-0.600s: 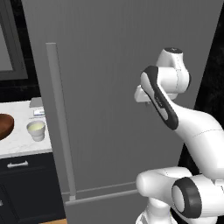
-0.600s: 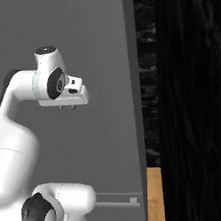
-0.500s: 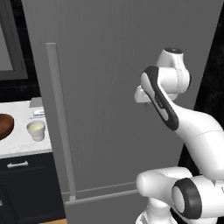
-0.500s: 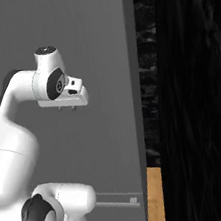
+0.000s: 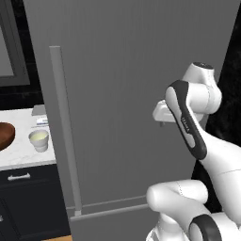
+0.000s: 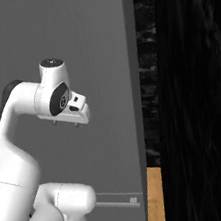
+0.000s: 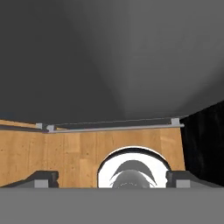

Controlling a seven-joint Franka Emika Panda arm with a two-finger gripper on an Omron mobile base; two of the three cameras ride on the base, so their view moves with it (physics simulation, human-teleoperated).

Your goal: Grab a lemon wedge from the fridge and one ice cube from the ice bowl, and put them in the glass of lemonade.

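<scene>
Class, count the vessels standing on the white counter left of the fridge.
2: the glass of lemonade near the fridge, and the ice bowl left of it, cut by the frame. More may lie beyond.

The fridge (image 6: 87,45) stands as a plain grey closed front across the left and middle of the right base view, its right edge running straight down past the centre. The white arm rises from the lower left and bends over in front of the door, and the gripper (image 6: 65,123) hangs from the wrist pointing down, close before the grey surface; two small dark tips show under the white hand. Right of the fridge lies a dark wall (image 6: 196,94), with a strip of wooden floor (image 6: 152,197) at its foot.
</scene>
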